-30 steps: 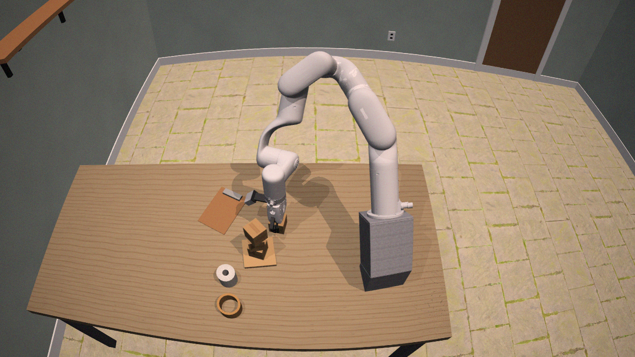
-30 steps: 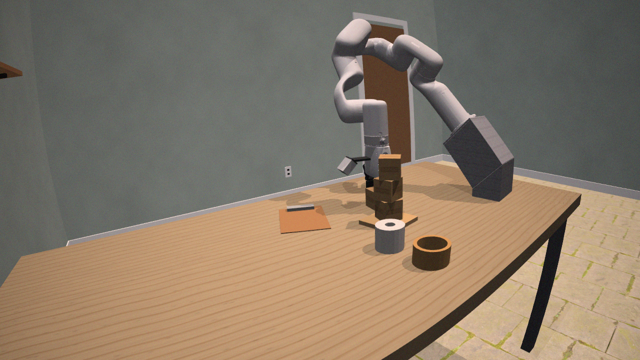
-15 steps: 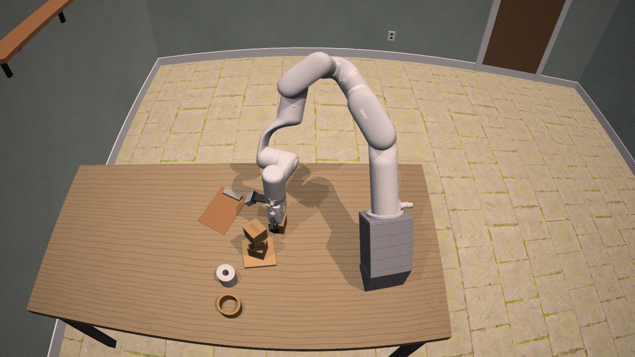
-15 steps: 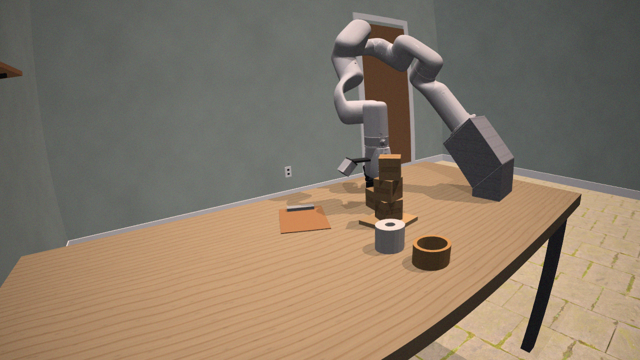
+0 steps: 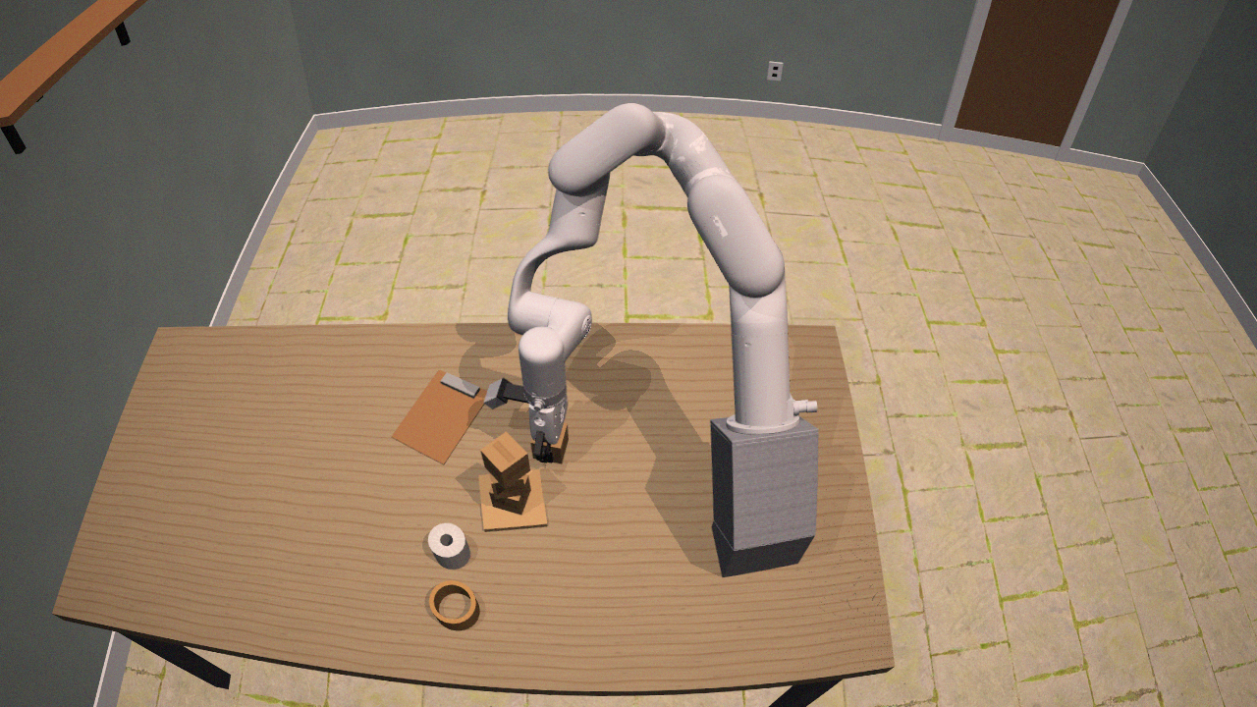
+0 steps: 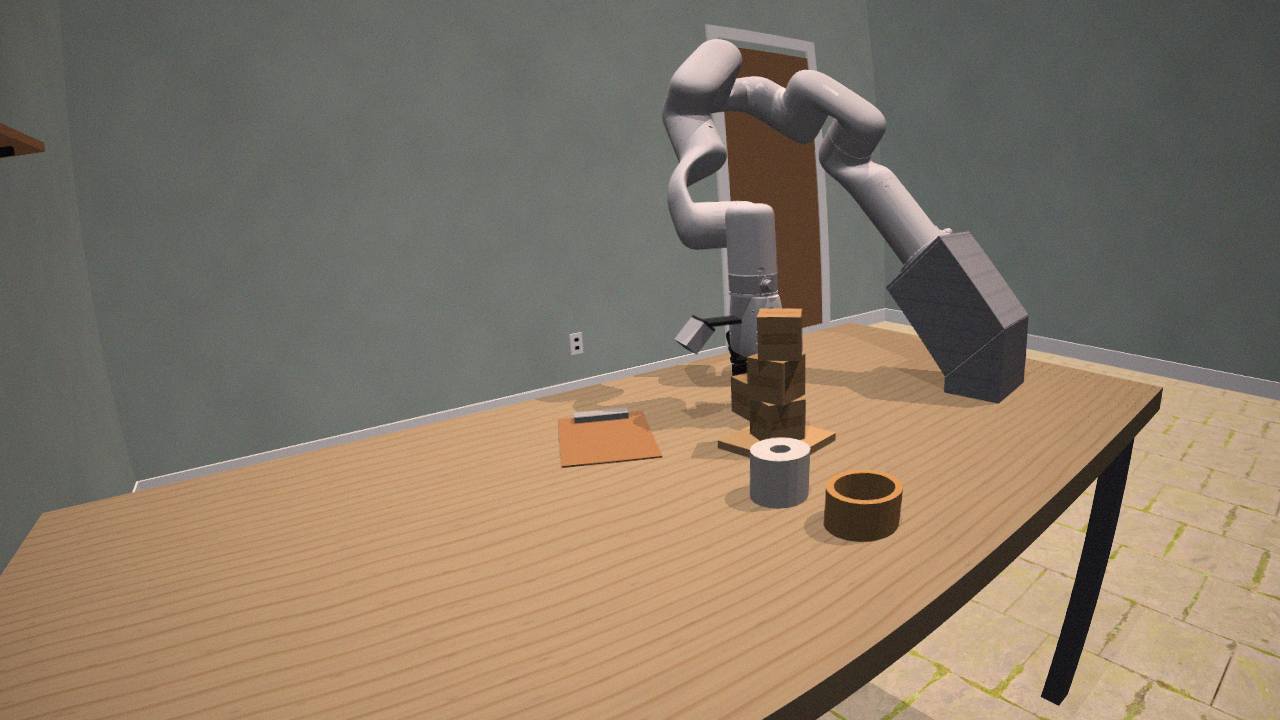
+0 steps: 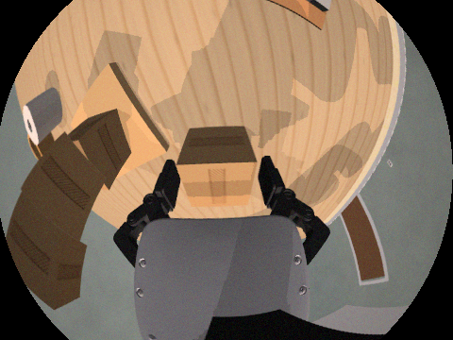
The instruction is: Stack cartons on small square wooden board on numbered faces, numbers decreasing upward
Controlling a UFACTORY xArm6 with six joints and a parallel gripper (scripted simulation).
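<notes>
Three brown cartons stand in a column point(image 5: 507, 479) on the small square wooden board point(image 5: 512, 513); the column also shows in the side view point(image 6: 776, 374) and at the left of the wrist view point(image 7: 63, 195). The cartons are twisted against each other. The fourth carton point(image 5: 556, 442) sits on the table just behind the board. My gripper point(image 5: 544, 450) is lowered over it, open, with one finger on each side of the carton point(image 7: 217, 166). The fingers stand apart from its sides. No number is visible on any carton.
An orange clipboard point(image 5: 439, 414) lies left of the gripper. A white roll point(image 5: 447, 540) and a brown ring point(image 5: 453, 604) sit in front of the board. The robot's grey base point(image 5: 762, 488) stands to the right.
</notes>
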